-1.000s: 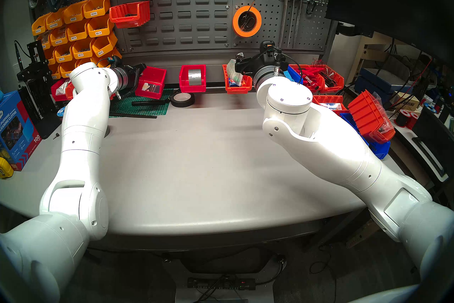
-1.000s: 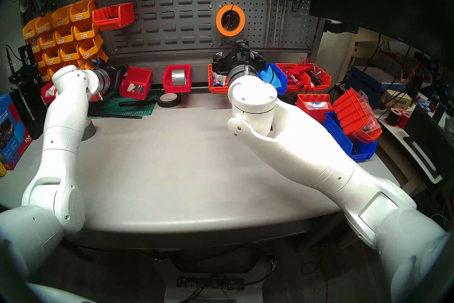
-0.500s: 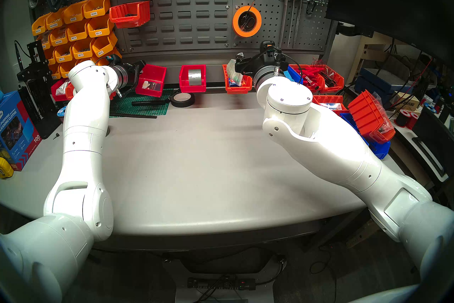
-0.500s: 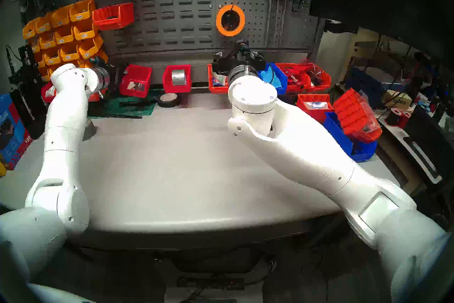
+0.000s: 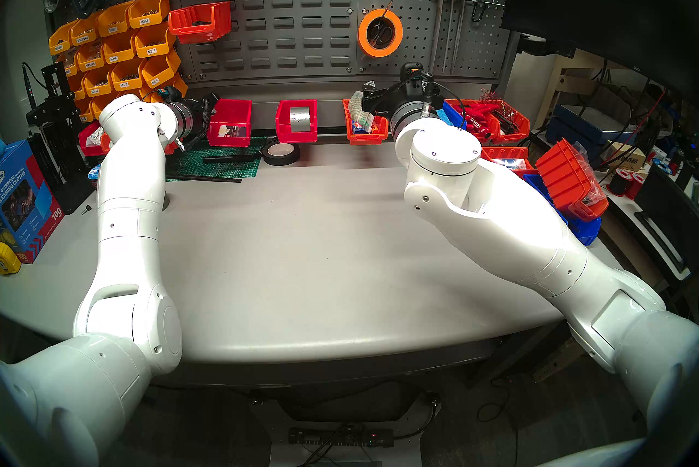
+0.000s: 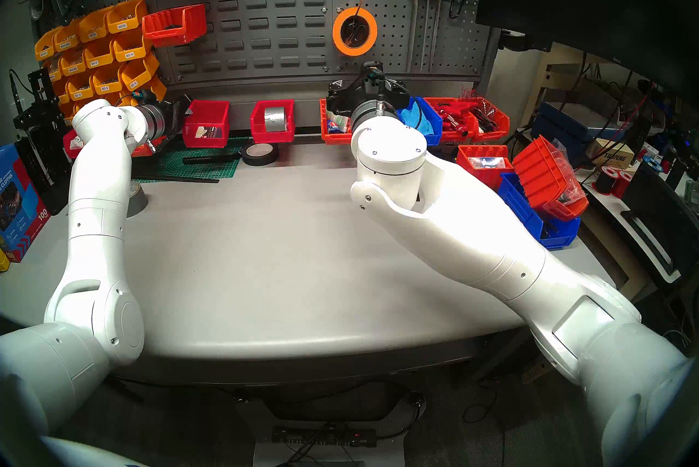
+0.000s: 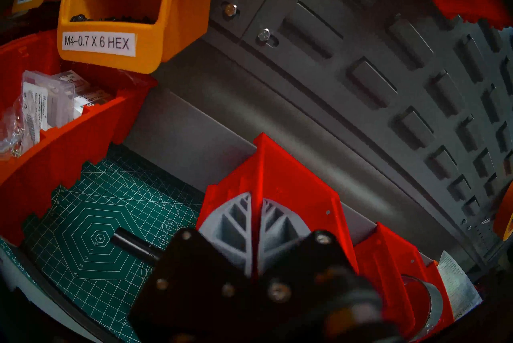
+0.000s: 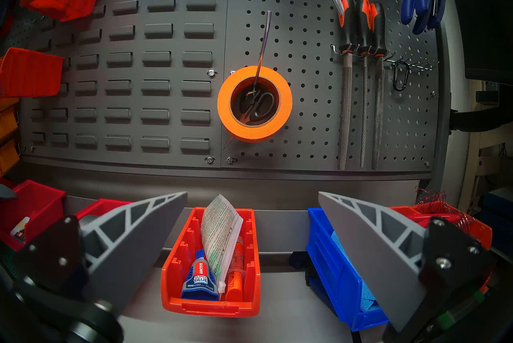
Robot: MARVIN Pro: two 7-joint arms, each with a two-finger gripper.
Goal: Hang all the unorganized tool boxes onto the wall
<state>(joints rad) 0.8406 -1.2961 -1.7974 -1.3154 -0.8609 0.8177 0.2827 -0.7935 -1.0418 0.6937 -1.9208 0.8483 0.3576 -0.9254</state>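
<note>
The plain red tool box (image 5: 229, 122) with small cards inside hangs just above the green mat, held by its left wall. My left gripper (image 7: 256, 223) is shut on that wall, one grey finger on each side of the red edge (image 7: 291, 181). At the back of the table stands the long orange ribbed tool box (image 8: 213, 259), holding a white-green packet and glue tubes. My right gripper (image 8: 251, 195) hovers open just above and in front of it, a finger on either side. The wall (image 5: 295, 1) of louvre slots rises behind both.
A red bin with a silver tape roll (image 5: 297, 120) stands between the two boxes. A black tape roll (image 5: 281, 153) lies by the green mat (image 5: 219, 163). Two orange bins (image 5: 200, 21) hang on the wall beside yellow labelled bins (image 5: 117, 50). A blue bin (image 8: 341, 264) is at right.
My left arm has swung slightly left and up, and the red tool box in its grip has levelled out and shifted with it. The right arm has not moved.
</note>
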